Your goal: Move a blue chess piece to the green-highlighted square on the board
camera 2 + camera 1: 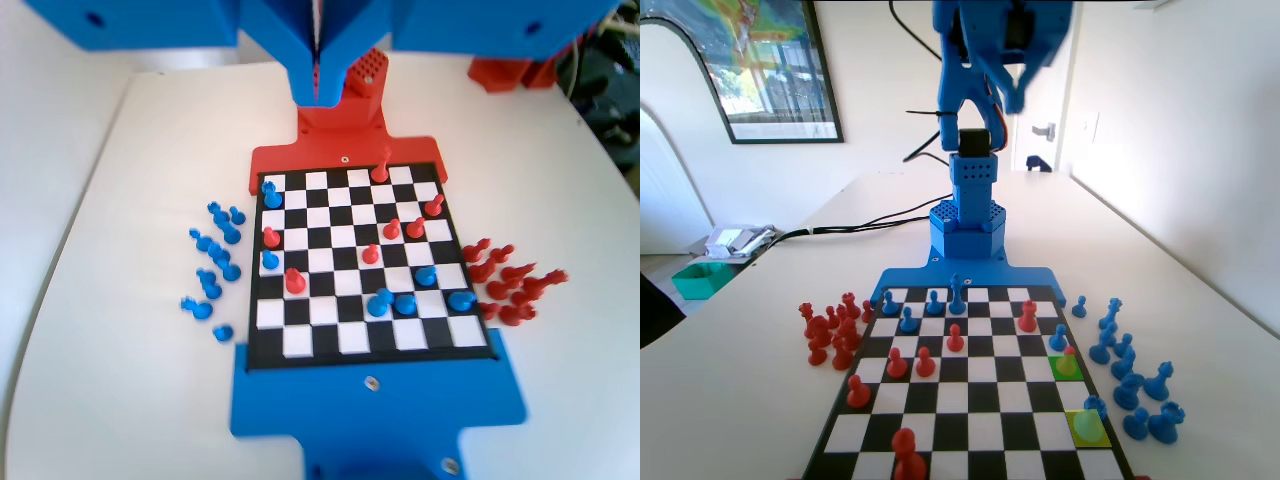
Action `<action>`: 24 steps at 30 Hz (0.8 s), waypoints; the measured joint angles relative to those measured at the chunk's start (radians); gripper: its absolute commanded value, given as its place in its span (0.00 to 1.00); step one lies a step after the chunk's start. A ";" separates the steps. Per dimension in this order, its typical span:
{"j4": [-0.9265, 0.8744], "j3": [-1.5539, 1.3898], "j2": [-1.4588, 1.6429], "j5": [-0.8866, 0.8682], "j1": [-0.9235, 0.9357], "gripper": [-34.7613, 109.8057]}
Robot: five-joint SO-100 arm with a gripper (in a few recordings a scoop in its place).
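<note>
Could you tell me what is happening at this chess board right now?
The blue arm is raised high above the board, and its gripper looks shut and holds nothing. In the fixed view, a blue pawn stands on the paler yellow-green square at the right edge near the camera. The bright green square, two rows nearer the arm, has a red piece at its far edge. Captured red and blue pieces sit on the table on either side of the board.
</note>
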State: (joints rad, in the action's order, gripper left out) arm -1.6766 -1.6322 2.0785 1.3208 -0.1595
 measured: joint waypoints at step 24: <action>0.419 0.052 -0.611 -0.304 -0.169 0.32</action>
State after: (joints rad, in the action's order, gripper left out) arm -1.2579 -1.5800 1.4680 1.0170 -0.3283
